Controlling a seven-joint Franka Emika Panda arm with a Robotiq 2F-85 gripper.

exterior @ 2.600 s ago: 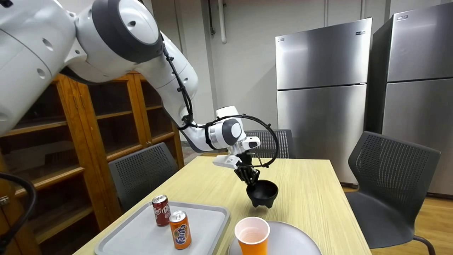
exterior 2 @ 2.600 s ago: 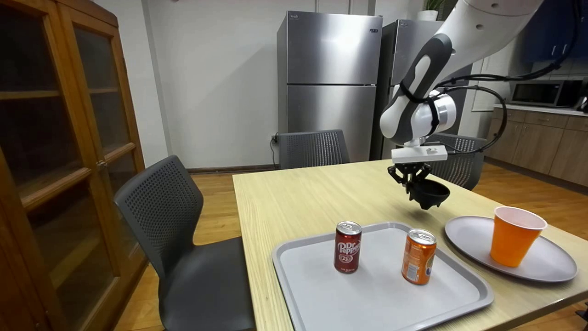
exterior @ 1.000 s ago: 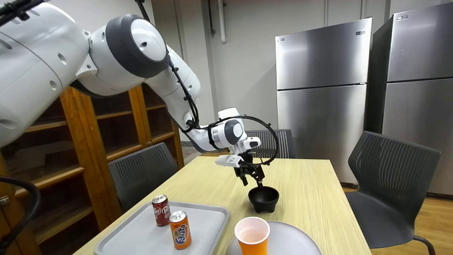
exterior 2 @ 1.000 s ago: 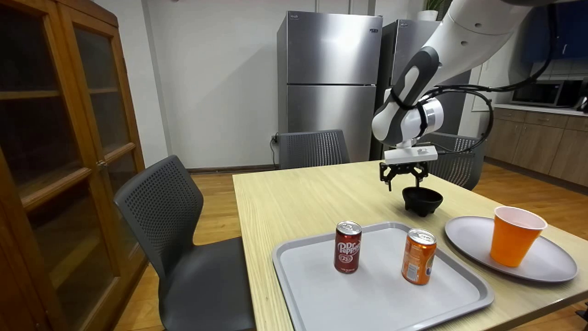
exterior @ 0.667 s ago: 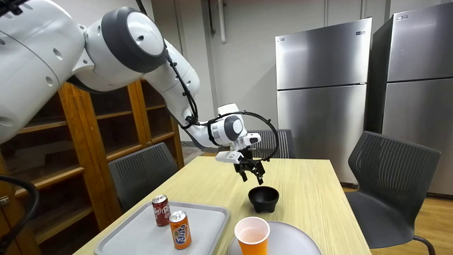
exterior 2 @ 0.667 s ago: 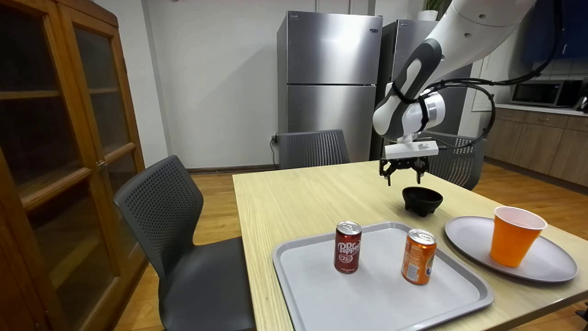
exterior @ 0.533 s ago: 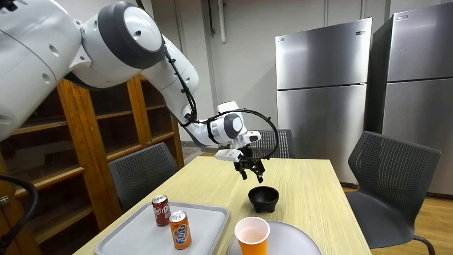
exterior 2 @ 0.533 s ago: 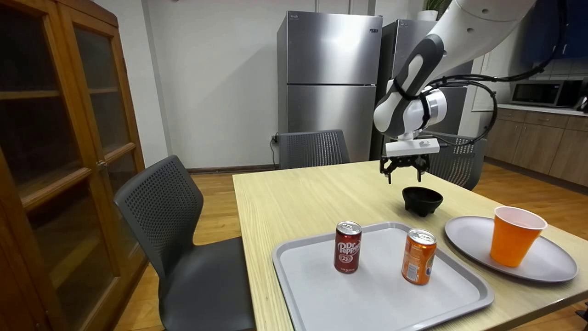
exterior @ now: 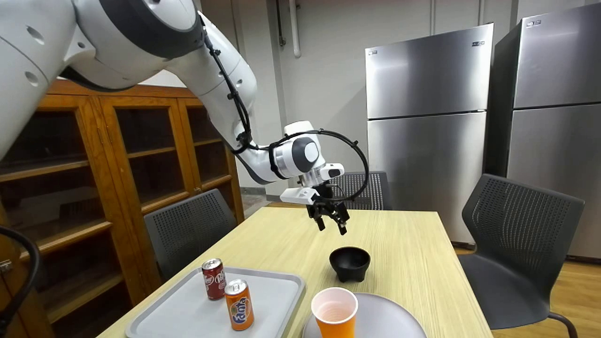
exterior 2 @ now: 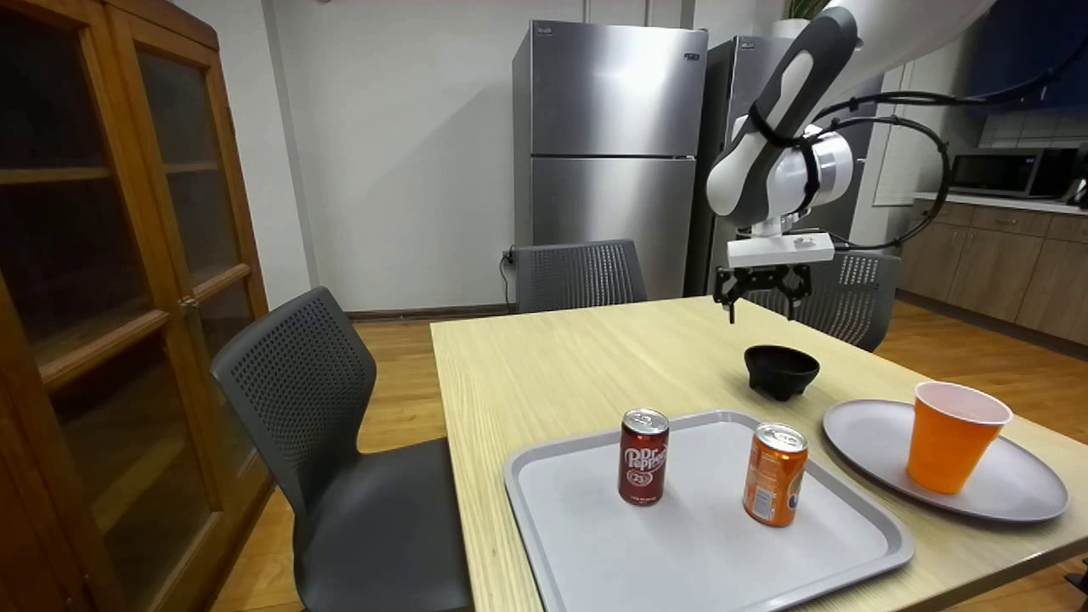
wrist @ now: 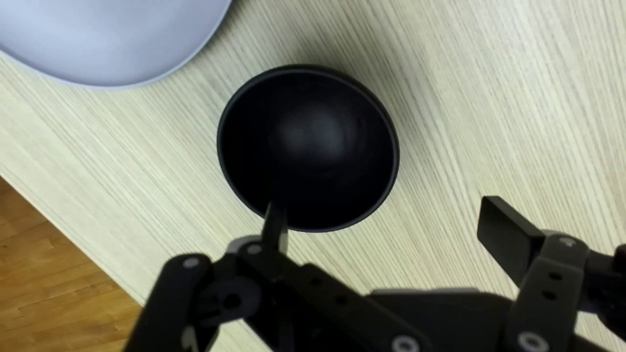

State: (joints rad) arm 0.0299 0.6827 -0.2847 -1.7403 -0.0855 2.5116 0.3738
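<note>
A: How much room has the gripper (exterior 2: 761,316) got?
B: It hangs in the air above the table (exterior 2: 578,365), with a gap between it and the bowl (exterior 2: 781,374) in both exterior views.
A: And its fingers (wrist: 506,237)?
B: Spread wide and clear of the bowl. In the wrist view one crosses the bowl's rim, but that's only overlap along the line of sight.
A: Where's the bowl, then?
B: On the table, near the gripper and lower than it, upright on its feet.
A: What's round it?
B: The plate (wrist: 107,44) is near, with a strip of tabletop between the two rims. In the wrist view the table's edge cuts the lower left corner, the floor (wrist: 49,274) past it; to the right, tabletop runs to the border.
A: Beyond that?
B: A cup (exterior 2: 954,442) standing on the plate, then the tray (exterior 2: 680,544), just beside the plate.
A: Any writing?
B: The red can (exterior 2: 643,459) on the tray says "Dr Pepper" and "23", the orange can (exterior: 240,305) "Fanta"; both stand upright.
A: Farthest off?
B: A chair (exterior: 521,225) by the table's edge, then a fridge (exterior: 427,80), its badges too small to read.
</note>
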